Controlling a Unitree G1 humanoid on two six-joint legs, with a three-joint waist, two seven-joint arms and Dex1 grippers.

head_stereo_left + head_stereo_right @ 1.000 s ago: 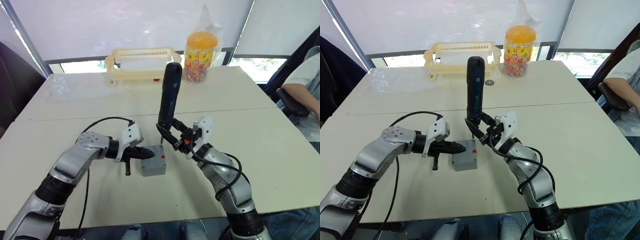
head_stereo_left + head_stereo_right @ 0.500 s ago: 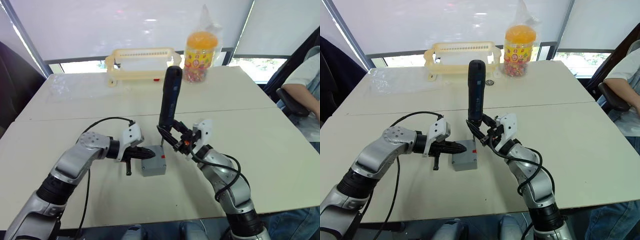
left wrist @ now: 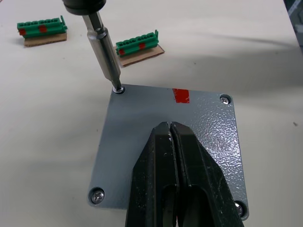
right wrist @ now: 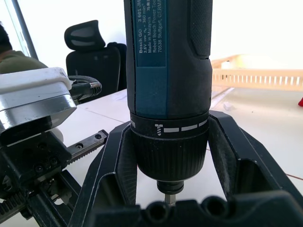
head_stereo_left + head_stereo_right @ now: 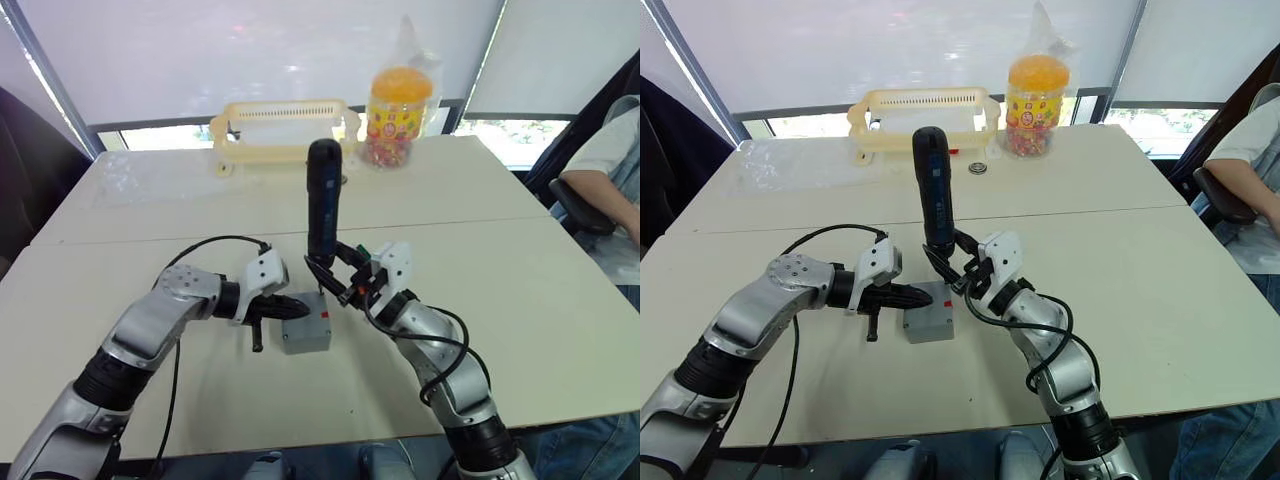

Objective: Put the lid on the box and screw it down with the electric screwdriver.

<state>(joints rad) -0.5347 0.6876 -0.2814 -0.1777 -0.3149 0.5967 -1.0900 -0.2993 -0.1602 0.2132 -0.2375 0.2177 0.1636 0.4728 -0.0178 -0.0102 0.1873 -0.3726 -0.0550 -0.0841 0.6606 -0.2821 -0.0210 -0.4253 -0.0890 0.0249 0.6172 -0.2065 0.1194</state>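
Left eye view, read from the robot's left across to its right: the left gripper (image 5: pixel 292 305) reaches in with its two black fingers pressed together, their tips resting on the lid (image 3: pixel 168 142), which already sits square on the box (image 5: pixel 306 333) near the front middle of the table (image 5: pixel 560 300). From the left wrist view the lid lies flush, a strip of red tape at one edge and a screw showing at each of the other three corners; two small green terminal blocks (image 3: pixel 139 45) lie on the table beyond it. Next comes the electric screwdriver (image 5: pixel 322 205), standing nearly upright with its metal bit seated on the screw at the lid's far corner. The right gripper (image 5: pixel 345 283) is clamped around the tool's lower collar, a finger on either side, as the right wrist view makes plain. Farther back stand a cream basket (image 5: pixel 283 130) and a jar of sweets (image 5: pixel 398 102), and a seated person (image 5: pixel 610 180) is at the right edge. The box looks light, rigid plastic that would likely skate or twist on the smooth tabletop under driving torque, so pressing down on the lid is a sensible hold. The screwdriver looks top-heavy and smooth-bodied; the ribbed collar low down seems the best place to grip it, keeping the bit steady.
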